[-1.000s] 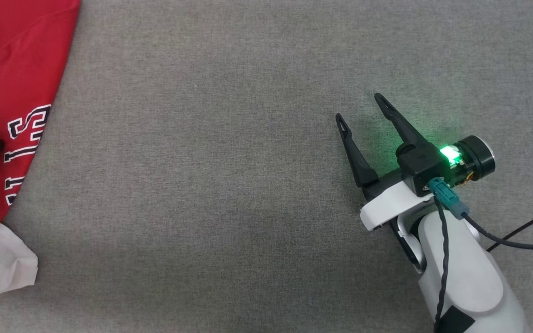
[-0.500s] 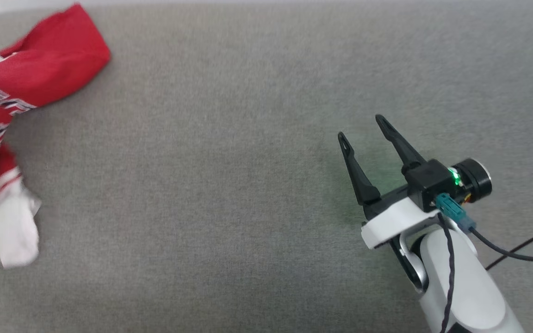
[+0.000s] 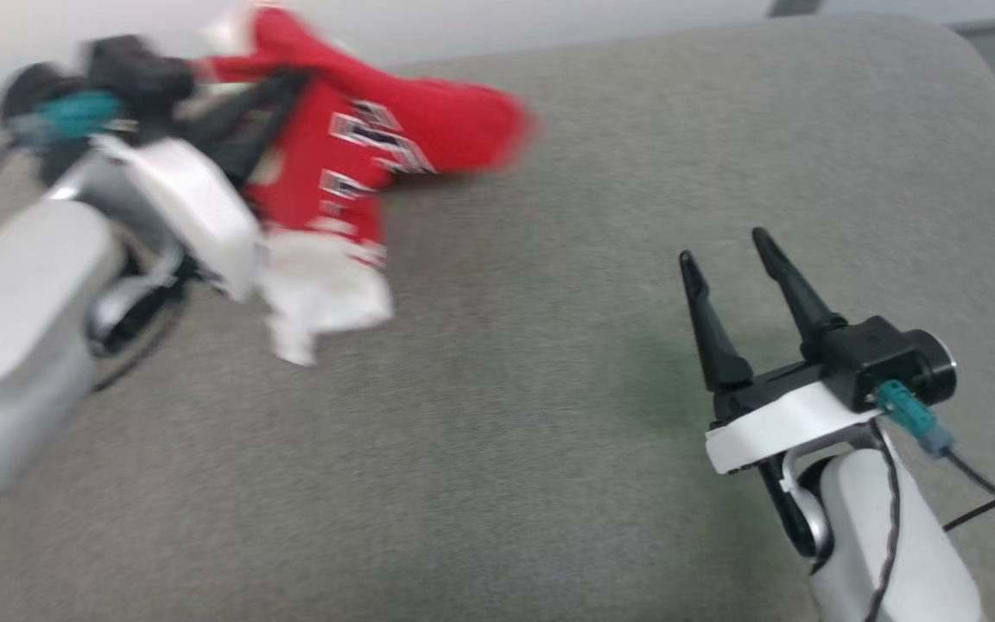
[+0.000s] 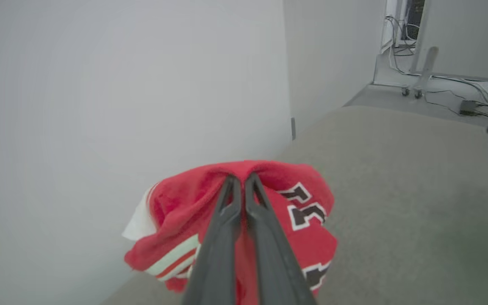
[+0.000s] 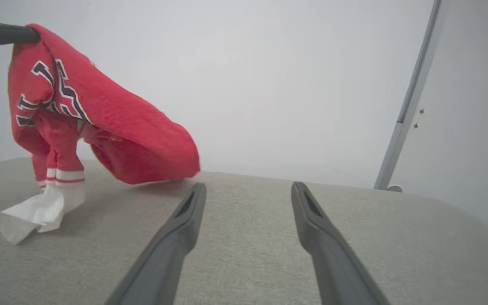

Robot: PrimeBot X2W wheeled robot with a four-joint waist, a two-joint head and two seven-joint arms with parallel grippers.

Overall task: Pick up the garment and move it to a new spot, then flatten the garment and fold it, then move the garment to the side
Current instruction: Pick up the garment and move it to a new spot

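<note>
the left gripper (image 4: pixel 240 178) has its fingers pinched shut on a bunched fold of the red jersey shirt with white sleeves and black-and-white lettering (image 5: pixel 112 123), holding it up over the far left of the grey fabric-covered counter (image 3: pixel 506 432), where one white sleeve trails. the right gripper (image 3: pixel 724 249) is well apart from it, its fingers spread and holding nothing.

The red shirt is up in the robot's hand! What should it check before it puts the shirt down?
1. Left gripper shut on the shirt: ok.
2. Shirt fully off the cushion: not ok, the white sleeve reaches down onto it.
3. Right gripper open and apart from the shirt: ok.
4. Bare cushion between the grippers for laying it down: ok.
5. Shirt flat: not ok, it hangs bunched.
6. Grip strong enough: cannot tell.
</note>
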